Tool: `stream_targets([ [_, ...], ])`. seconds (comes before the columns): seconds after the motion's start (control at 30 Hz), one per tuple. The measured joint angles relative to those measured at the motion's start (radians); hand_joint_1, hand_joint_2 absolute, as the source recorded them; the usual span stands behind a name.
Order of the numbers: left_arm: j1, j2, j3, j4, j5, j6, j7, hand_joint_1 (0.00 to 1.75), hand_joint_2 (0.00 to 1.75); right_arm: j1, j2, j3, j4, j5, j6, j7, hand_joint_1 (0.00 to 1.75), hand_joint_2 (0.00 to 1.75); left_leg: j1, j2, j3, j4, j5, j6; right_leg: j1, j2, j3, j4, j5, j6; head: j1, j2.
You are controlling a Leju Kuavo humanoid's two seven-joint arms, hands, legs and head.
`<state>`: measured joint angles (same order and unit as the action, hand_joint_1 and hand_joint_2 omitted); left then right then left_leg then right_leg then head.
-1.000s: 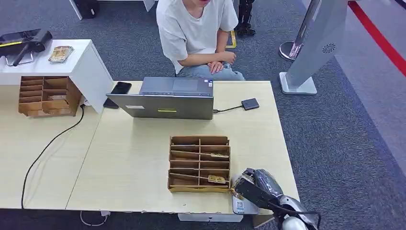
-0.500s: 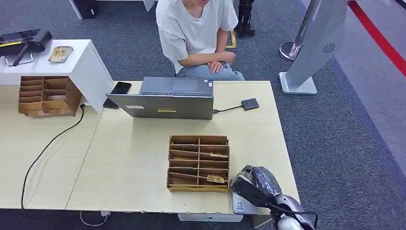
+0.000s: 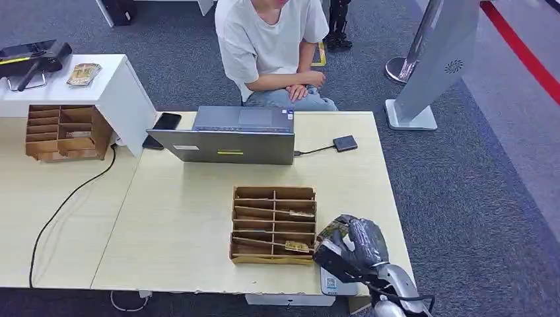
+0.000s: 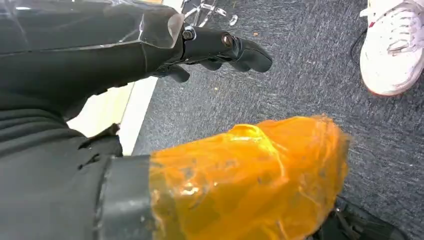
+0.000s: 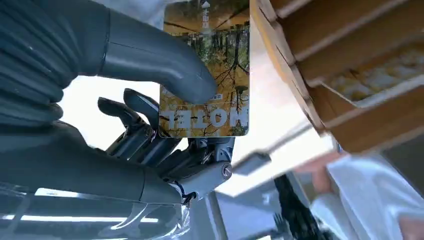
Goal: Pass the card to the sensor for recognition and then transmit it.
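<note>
The right hand [image 3: 353, 247] stood at the near right corner of the light wooden table [image 3: 178, 224], pinching a hotel card [image 5: 207, 75] between thumb and fingers, just beside the cardboard organizer [image 3: 274, 224]. Since a second earlier, this hand had risen slightly, and the card's edge now showed above it. The left hand [image 4: 220, 47] hung over grey carpet [image 4: 300, 75], fingers open, holding nothing. The organizer's divided slots held several cards; which slots could not be told exactly. Farther off were a grey laptop [image 3: 228, 135], a small black box on its cable, and a black phone [image 3: 166, 121]. A seated person [image 3: 271, 46] faced the table. A second organizer [image 3: 63, 132] stood on the adjoining table at far left.
</note>
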<state>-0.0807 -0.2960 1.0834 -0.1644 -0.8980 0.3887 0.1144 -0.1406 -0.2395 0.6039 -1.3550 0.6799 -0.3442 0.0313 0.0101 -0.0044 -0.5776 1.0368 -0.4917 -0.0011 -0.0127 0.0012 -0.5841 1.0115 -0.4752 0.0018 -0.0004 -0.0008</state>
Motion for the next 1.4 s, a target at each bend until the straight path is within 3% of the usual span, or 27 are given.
stream_targets([
  [0.43,-0.005,-0.004,0.011,0.000,-0.004,0.002,0.000,0.00,0.00,0.049,0.065,-0.066,-0.104,0.261,-0.232,-0.044,1.75,1.75,0.000,0.000,0.000,0.000,0.000,0.000,0.000,0.000,0.000,0.000,0.000,0.000,0.000,0.000],
  [0.67,-0.007,-0.005,0.015,0.000,-0.006,0.002,0.000,0.00,0.00,0.060,0.082,-0.084,-0.131,0.275,-0.243,-0.047,1.75,1.75,0.000,0.000,0.000,0.000,0.000,0.000,0.000,0.000,0.000,0.000,0.000,0.000,0.000,0.000],
  [0.97,-0.008,-0.005,0.015,0.000,-0.024,0.001,0.001,0.00,0.00,0.064,0.108,-0.106,-0.181,0.379,-0.319,-0.065,1.75,1.75,0.000,0.000,0.000,0.000,0.000,0.000,0.000,0.000,0.000,0.000,0.000,0.000,0.000,0.000],
  [1.4,-0.008,-0.002,0.015,0.000,-0.054,-0.011,0.002,0.00,0.00,-0.055,0.140,-0.105,-0.182,0.396,-0.315,-0.080,1.75,1.75,0.000,0.000,0.000,0.000,0.001,-0.001,0.000,0.000,0.000,0.000,0.000,0.000,0.000,0.000],
])
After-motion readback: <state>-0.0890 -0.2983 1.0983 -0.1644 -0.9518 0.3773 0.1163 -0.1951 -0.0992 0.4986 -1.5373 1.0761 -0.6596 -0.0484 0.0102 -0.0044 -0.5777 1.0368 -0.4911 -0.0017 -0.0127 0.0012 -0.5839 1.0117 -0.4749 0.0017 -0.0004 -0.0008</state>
